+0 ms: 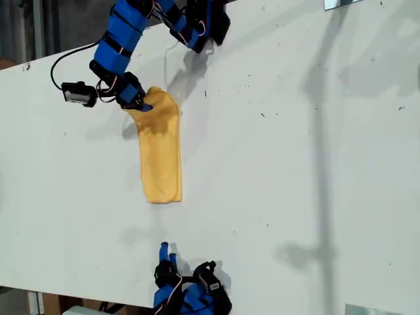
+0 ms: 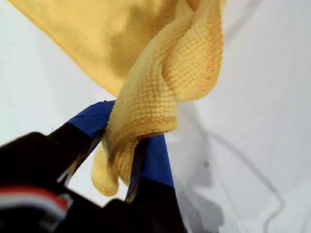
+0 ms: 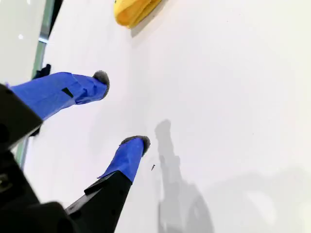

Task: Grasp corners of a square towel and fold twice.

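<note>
First pincer clamped on a bunched end of the towel, blue-taped fingers on either side of the gathered hem, cloth spilling out past the tips. From that grip, towel running away as a long narrow strip across the white worktop, long axis pointing from the held end at the exterior view's top toward the free end lower down, already doubled into a band by the look of it. Free end lying flat, rounded and thick, its layers showing in the second wrist view. Second pincer wide open and holding nothing, low over bare worktop near the exterior view's bottom edge, free end straight ahead of its fingers but well apart. Likely hinge of the coming move: held end to be carried along the strip's own axis toward the free end, which lies nearer the second arm than the first.
</note>
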`<state>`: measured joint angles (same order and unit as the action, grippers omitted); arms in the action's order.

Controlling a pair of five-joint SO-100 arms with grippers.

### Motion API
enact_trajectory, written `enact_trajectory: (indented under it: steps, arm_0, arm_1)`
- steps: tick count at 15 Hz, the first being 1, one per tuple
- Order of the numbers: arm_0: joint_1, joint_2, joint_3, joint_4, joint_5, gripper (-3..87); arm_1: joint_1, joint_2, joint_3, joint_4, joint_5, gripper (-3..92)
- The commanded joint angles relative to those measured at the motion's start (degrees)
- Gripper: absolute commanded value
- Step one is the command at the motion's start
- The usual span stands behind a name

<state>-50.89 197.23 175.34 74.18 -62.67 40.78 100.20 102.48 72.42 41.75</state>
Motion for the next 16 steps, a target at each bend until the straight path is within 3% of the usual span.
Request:
enact_trajectory:
  steps: [1, 6, 11, 16]
  arm_0:
    - [-1.41, -0.26, -0.44, -1.32, -0.79, 20.9]
    - [-1.41, -0.18, -0.35, -1.14, -1.05, 20.9]
    - [-1.49, 0.00, -0.26, -0.97, -1.32, 20.9]
    - [-1.41, 0.18, -0.26, -0.88, -1.41, 20.9]
  arm_1:
    - [-4.57, -0.62, -9.05, -4.66, -1.67, -0.1]
    - [-12.30, -18.02, -30.85, -13.01, -3.16, -0.1]
    - [-17.67, -31.03, -41.66, -26.37, -7.91, -0.1]
    - [-19.07, -40.52, -49.83, -32.26, -8.70, 0.0]
